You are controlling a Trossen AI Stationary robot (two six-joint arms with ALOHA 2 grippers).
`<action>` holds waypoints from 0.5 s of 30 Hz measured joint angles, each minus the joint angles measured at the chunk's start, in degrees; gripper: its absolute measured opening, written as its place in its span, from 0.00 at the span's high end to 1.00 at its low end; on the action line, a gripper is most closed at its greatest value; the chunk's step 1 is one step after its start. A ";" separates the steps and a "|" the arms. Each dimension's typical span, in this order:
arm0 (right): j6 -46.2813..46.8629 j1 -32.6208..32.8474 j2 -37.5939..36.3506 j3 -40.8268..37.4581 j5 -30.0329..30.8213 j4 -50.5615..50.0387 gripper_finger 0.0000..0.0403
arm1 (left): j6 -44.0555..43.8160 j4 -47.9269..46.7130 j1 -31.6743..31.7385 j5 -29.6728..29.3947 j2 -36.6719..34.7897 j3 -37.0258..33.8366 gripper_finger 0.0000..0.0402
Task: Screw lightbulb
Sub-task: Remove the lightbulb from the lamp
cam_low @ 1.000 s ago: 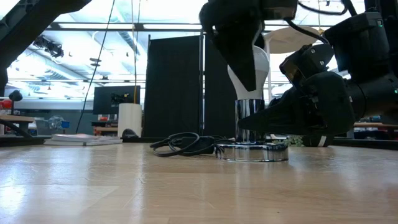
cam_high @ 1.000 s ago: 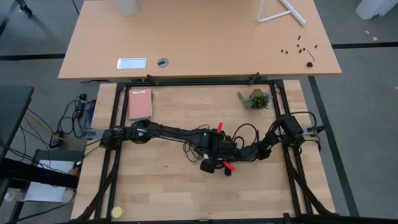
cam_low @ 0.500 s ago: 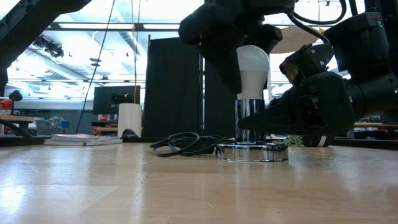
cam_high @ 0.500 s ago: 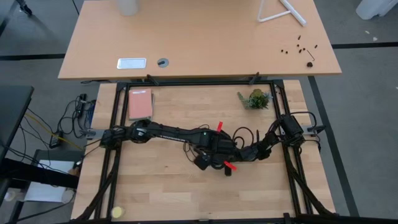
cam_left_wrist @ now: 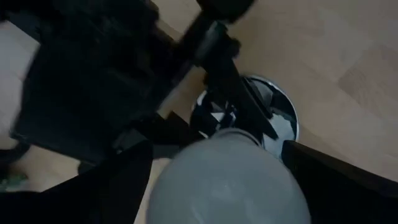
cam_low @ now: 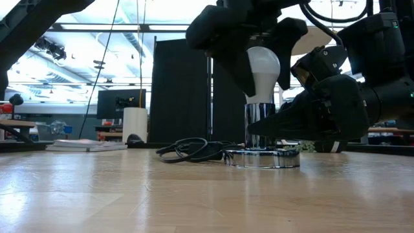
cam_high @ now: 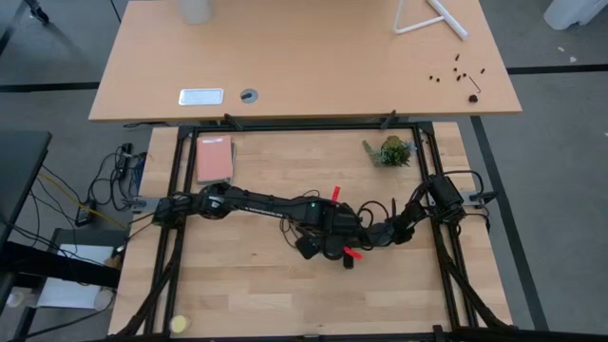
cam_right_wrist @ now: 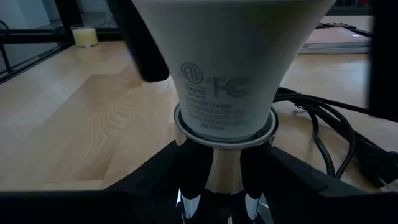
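Observation:
The white lightbulb (cam_low: 264,68) stands upright with its base in the chrome neck (cam_low: 257,120) of the round silvery socket disc (cam_low: 262,157), which lies flat on the table near its middle. My left gripper (cam_low: 265,77) reaches down over the bulb (cam_left_wrist: 230,180) and is open. One finger (cam_low: 238,65) stands on each side of the bulb, and I see no plain touch. My right gripper (cam_high: 366,236) comes in low from the table's right and is shut on the socket's neck. My right gripper pinches the socket's upright chrome neck (cam_right_wrist: 224,174) between its two fingers (cam_right_wrist: 168,180), just under the bulb's white collar (cam_right_wrist: 227,118). The fingers lie nearly level and come from the table's right side. The socket stays upright with its disc flat on the table.
The socket's black cord (cam_low: 191,150) lies coiled on the table beside the disc. A pinkish book (cam_high: 214,159) lies at the far left and a small plant (cam_high: 391,151) at the far right. A small yellow object (cam_high: 178,324) sits by the near-left corner.
My left gripper has stayed over the bulb and rolled about its own pointing line while open. In the low view a finger stood in front of the bulb; now the fingers flank it. The bulb, the socket and my right gripper have kept still.

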 joint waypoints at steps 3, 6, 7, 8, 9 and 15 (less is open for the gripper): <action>0.02 -0.02 -0.01 -0.02 0.00 0.02 0.51 | -0.08 0.85 0.02 0.01 0.02 0.00 0.10; 0.00 0.00 -0.01 -0.02 0.01 0.02 0.51 | -0.11 0.81 0.00 -0.02 0.00 0.00 0.10; 0.00 -0.02 -0.01 -0.02 0.01 0.02 0.51 | -0.06 0.67 0.00 -0.02 0.02 0.00 0.10; 0.02 -0.02 0.01 -0.02 -0.01 0.02 0.51 | 0.04 0.43 0.02 -0.02 0.01 0.00 0.10; 0.02 -0.02 -0.01 -0.02 -0.01 0.02 0.51 | 0.26 0.05 0.02 -0.05 0.00 0.00 0.10; 0.00 -0.02 -0.01 -0.02 -0.04 0.00 0.51 | 1.01 -1.39 0.02 -0.06 0.00 0.00 0.16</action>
